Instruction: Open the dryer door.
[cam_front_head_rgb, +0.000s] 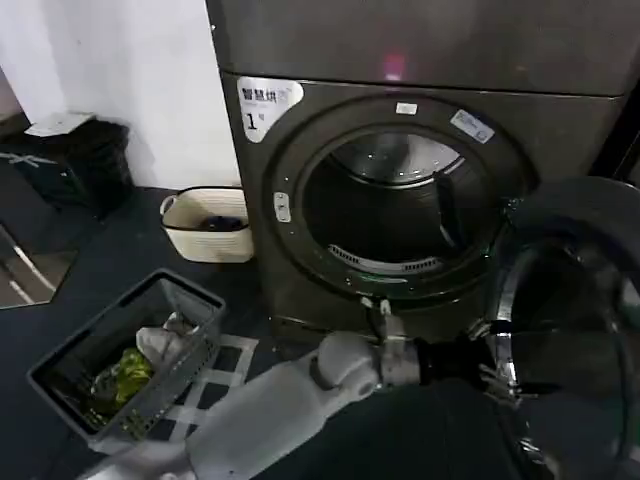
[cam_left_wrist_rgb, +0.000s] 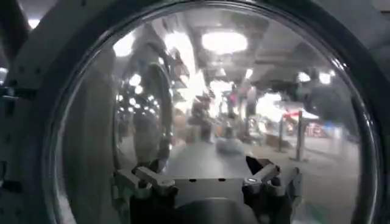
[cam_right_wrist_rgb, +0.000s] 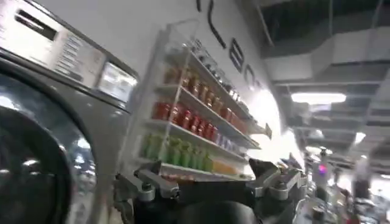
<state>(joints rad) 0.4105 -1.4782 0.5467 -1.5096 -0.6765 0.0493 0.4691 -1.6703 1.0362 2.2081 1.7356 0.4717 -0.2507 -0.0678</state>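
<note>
The dryer door (cam_front_head_rgb: 578, 300) stands swung open at the right of the grey dryer (cam_front_head_rgb: 300, 260), its chrome ring toward me and the dark drum opening (cam_front_head_rgb: 395, 205) bare. My left arm reaches across from the lower left. The left gripper (cam_front_head_rgb: 495, 362) sits at the door's near edge by the chrome ring. In the left wrist view the door's domed glass (cam_left_wrist_rgb: 225, 91) is close in front. The left gripper (cam_left_wrist_rgb: 204, 178) is open with nothing between its fingers (cam_left_wrist_rgb: 149, 178). My right gripper (cam_right_wrist_rgb: 207, 181) is open and held up in the air away from the door.
A white basket (cam_front_head_rgb: 205, 228) with dark laundry stands left of the dryer. A grey crate (cam_front_head_rgb: 130, 365) of clothes sits on the dark floor at lower left, a black bin (cam_front_head_rgb: 70, 165) behind it. The right wrist view faces a neighbouring machine (cam_right_wrist_rgb: 55, 122) and a bottle shelf (cam_right_wrist_rgb: 195, 131).
</note>
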